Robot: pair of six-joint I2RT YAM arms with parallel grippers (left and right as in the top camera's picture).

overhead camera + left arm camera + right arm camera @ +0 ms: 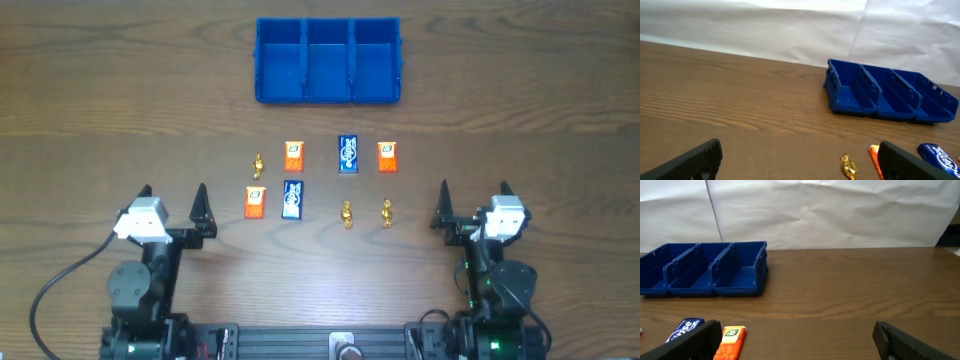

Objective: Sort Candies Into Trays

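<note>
Presently, left gripper [173,192]: fingers spread wide, holding nothing, raised near its base.
right gripper [474,190]: likewise spread and empty.
candies [292,200]: loose on the table [100,110] between grippers and tray, apparently laid within reach of both arms.
tray [328,95]: three compartments, all bare; sorting judged unstarted.

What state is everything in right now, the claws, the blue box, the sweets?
Left gripper: open, holding nothing.
Right gripper: open, holding nothing.
Blue tray: all three compartments empty.
Orange candies: three, wrapped, loose on the table.
Blue candies: two, loose on the table.
Gold candies: three, loose on the table.
</note>
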